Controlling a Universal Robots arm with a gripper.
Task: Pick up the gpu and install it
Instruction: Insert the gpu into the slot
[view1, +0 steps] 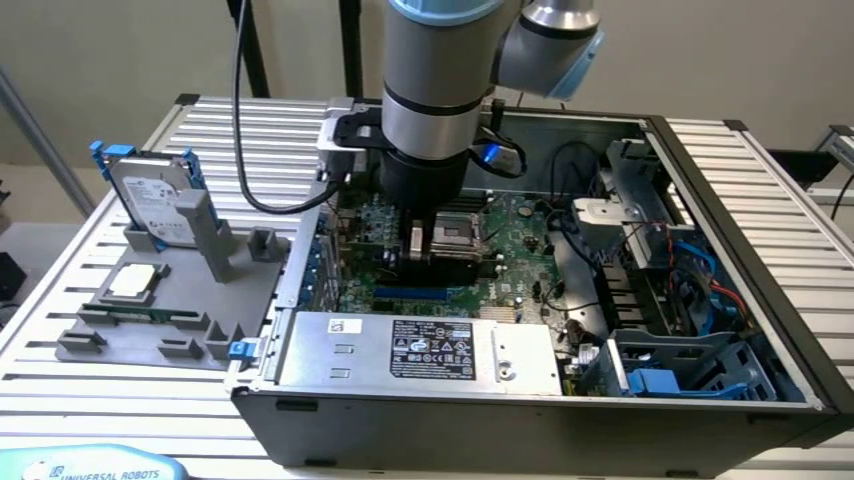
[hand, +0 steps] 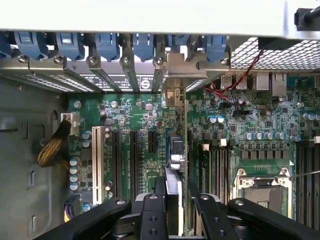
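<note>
An open computer case (view1: 747, 200) is seen lying on the slatted surface (view1: 80, 380), with a green motherboard (view1: 527, 235), a power supply (view1: 420, 350) at its 6 o'clock edge and blue cables (view1: 714, 290) toward 3 o'clock inside it. On a grey holder (view1: 174, 300) at the case's 9 o'clock, a hard drive (view1: 147, 195) is stood upright and a small silver CPU chip (view1: 134, 282) is laid flat. The gpu (hand: 176, 160), seen edge-on as a thin upright card with a silver end bracket, is gripped between the partly closed fingers of the pincer (hand: 177, 200) and is held over the motherboard's expansion slots (hand: 125, 155).
</note>
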